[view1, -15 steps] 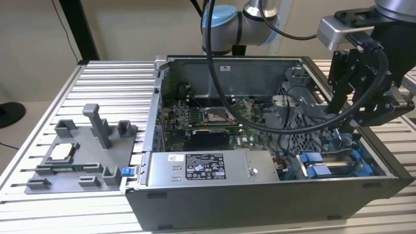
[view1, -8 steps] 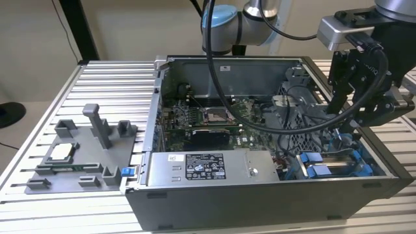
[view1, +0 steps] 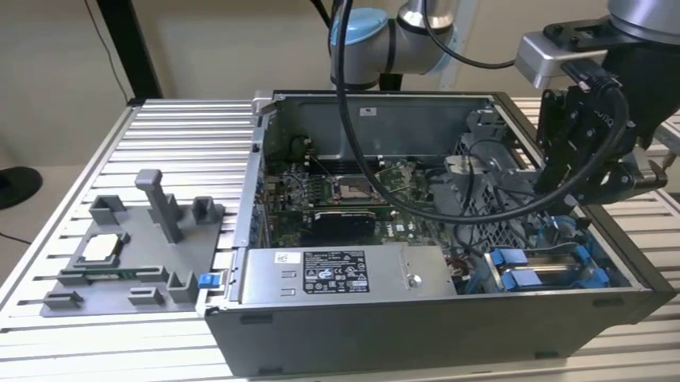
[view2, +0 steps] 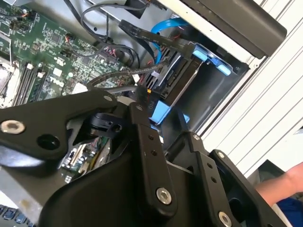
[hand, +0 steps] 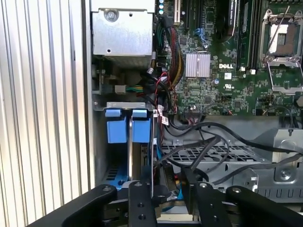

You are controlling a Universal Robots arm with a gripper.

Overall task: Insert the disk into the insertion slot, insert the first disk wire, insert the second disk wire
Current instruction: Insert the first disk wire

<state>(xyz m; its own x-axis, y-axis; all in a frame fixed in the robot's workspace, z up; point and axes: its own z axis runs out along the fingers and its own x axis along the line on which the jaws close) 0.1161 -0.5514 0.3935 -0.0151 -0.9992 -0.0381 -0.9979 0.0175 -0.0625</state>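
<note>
In the exterior view the pincer hangs from the arm over one end of an open computer case on the ribbed worktop. The insertion slot, grey with blue fittings, lies right beneath the pincer. A labelled power supply box sits further along the case, and a grey fixture stands well away from the pincer, outside the case.

In the second wrist view the pincer's black links fill the foreground. Just beyond them a black connector hangs on its wire, with a blue flat cable farther off. A person's hand is off to the side, outside the case.

In the first wrist view the disk stands on edge inside the slot, just ahead of the pincer, its blue carrier tab at the far end. Black cables run beside the pincer, and the motherboard lies beyond them. Whether the pincer is open or closed I cannot tell.
</note>
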